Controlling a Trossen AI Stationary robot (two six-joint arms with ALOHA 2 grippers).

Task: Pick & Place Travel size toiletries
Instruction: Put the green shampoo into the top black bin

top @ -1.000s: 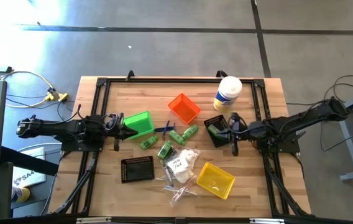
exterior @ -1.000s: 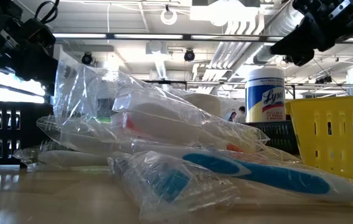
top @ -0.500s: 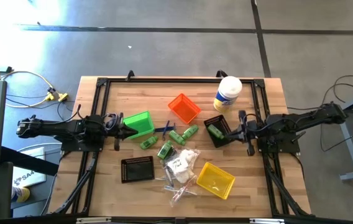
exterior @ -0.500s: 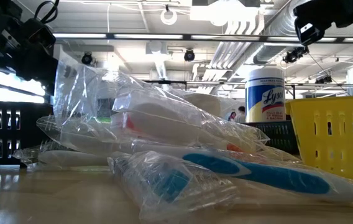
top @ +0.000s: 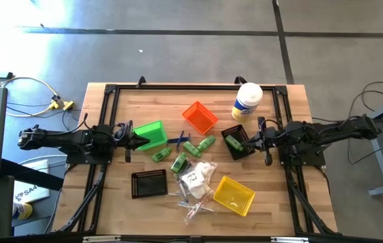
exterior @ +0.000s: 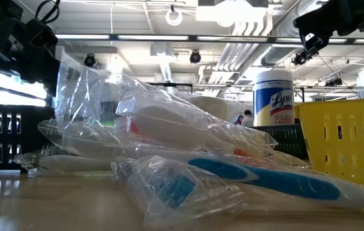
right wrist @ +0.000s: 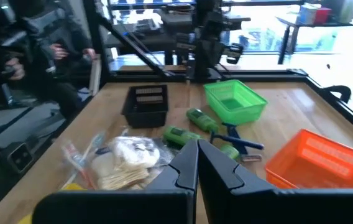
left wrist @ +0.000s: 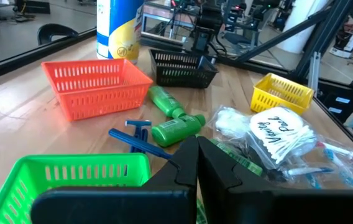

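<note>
Toiletries (top: 193, 177) clustered mid-table, edges apparently free.

This is a robotics lab or workshop in an industrial hall. A wooden table (top: 144, 94) edged with a black metal frame (top: 110, 91) stands on a bare concrete floor (top: 178, 40) with loose cables (top: 23, 82), and two dark robot arms are mounted at its sides. Beyond it hang exposed ceiling ducts (exterior: 233, 48) and strip lights (exterior: 131, 36), with more benches and equipment behind.
</note>
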